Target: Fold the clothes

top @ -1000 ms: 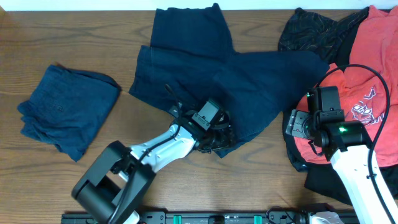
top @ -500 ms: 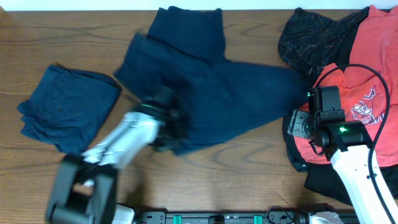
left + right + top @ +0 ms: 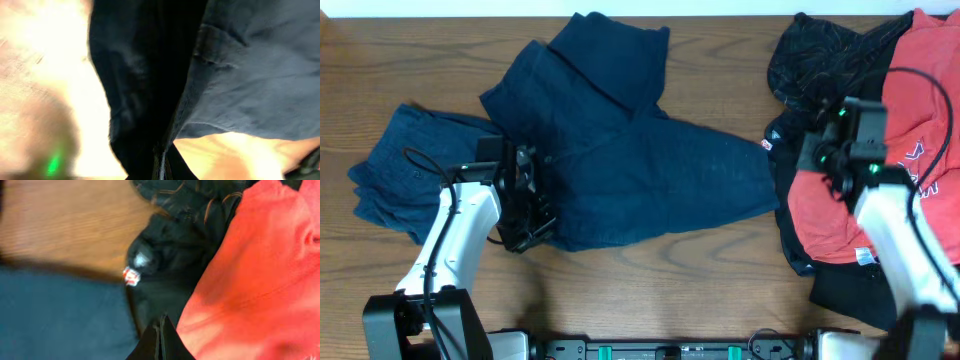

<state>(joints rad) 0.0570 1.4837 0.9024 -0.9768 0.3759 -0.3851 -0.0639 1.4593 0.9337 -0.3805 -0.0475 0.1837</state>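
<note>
A large dark navy garment [image 3: 630, 150] lies spread across the middle of the table. My left gripper [image 3: 535, 215] is at its lower left edge, shut on a bunched fold of that navy cloth [image 3: 250, 75], which fills the left wrist view above the closed jaws [image 3: 161, 167]. A second navy piece [image 3: 410, 185] lies folded at the far left. On the right sit a black patterned garment [image 3: 815, 55] and a coral-red T-shirt [image 3: 920, 100]. My right gripper [image 3: 807, 160] hovers over their left edge, shut with nothing between its fingers [image 3: 161, 340], the black cloth [image 3: 170, 255] and coral shirt [image 3: 260, 270] beneath.
The wooden table [image 3: 670, 290] shows bare along the front and between the piles. A small white tag [image 3: 132, 275] sits on the black garment beside the navy garment's right tip [image 3: 60, 315]. The arms' bases stand at the front edge.
My left gripper closed on the navy garment and dragged it leftward, stretching it out. My right gripper shut and moved toward the back, over the edge of the black and coral pile.
</note>
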